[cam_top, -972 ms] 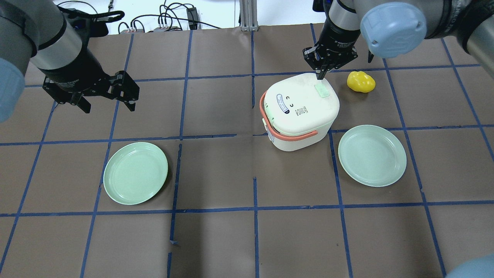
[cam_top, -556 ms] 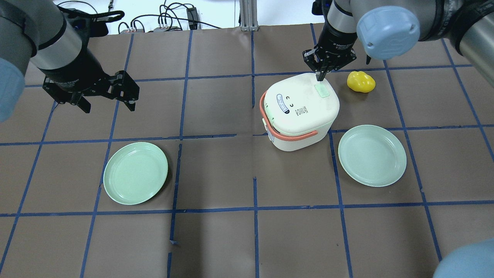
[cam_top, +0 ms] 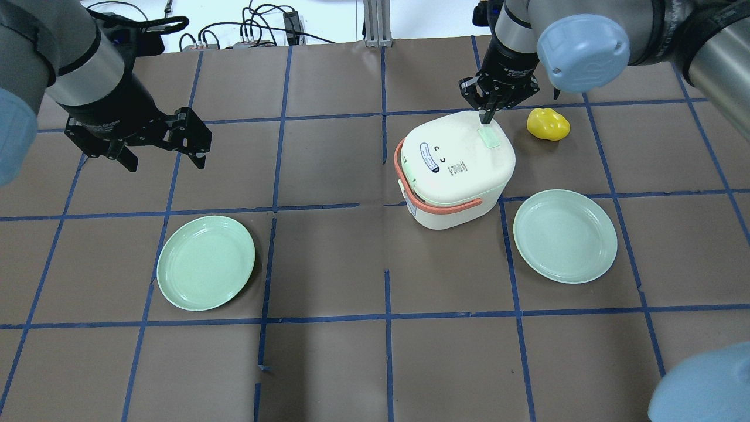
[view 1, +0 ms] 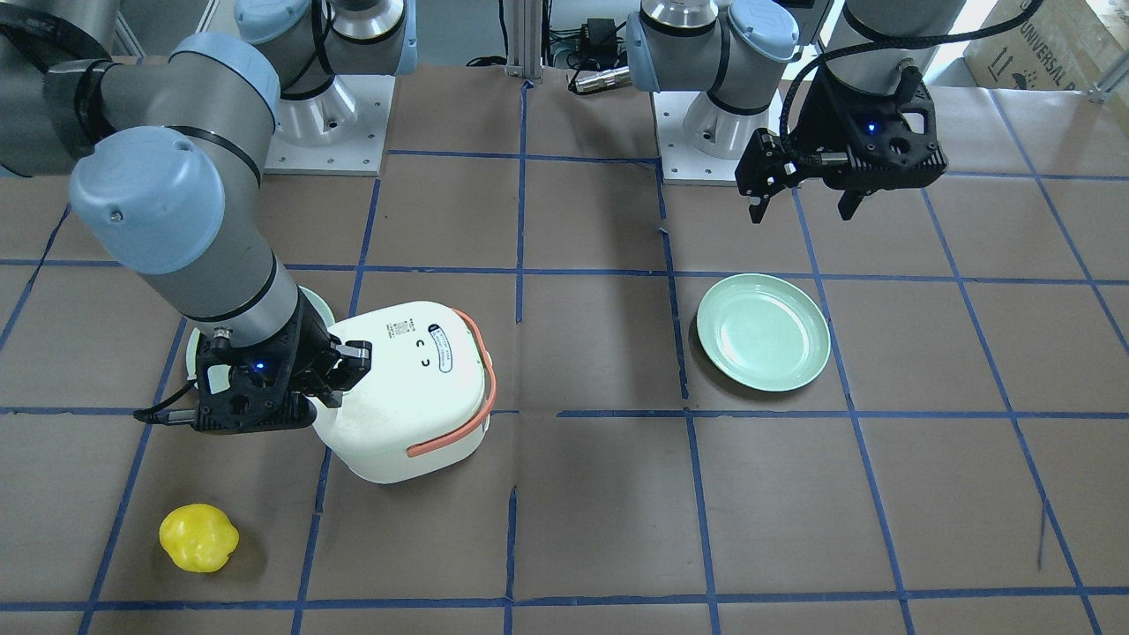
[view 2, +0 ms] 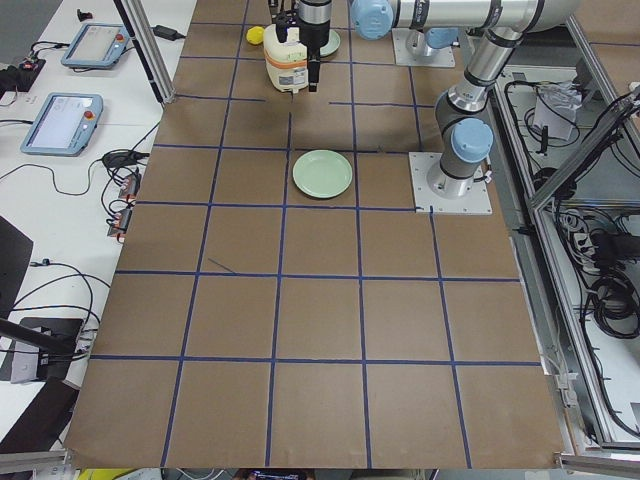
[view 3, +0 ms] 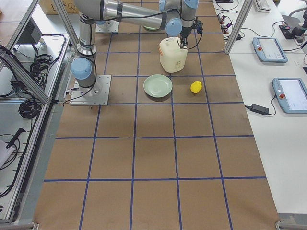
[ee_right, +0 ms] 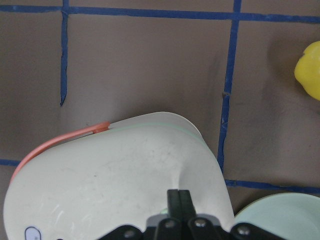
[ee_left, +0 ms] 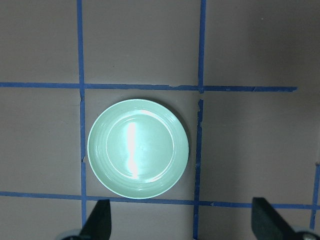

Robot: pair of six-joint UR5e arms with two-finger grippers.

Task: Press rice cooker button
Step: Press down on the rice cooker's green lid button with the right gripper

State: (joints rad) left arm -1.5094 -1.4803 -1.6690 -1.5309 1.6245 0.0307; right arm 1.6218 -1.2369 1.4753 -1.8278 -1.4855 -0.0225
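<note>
1 rice cooker (cam_top: 457,170), button (cam_top: 488,138) far-side

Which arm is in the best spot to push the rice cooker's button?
Right. The right claw, shut, sits over the rice cooker by the green button; the left claw is far off.

2 wrist cameras look down from close; 4 fixed views — overhead, front, both ends — share the rice cooker (cam_top: 457,176).

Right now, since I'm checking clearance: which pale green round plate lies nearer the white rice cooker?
The pale green round plate on the robot's right, just beside the white rice cooker; the other plate lies well apart.
</note>
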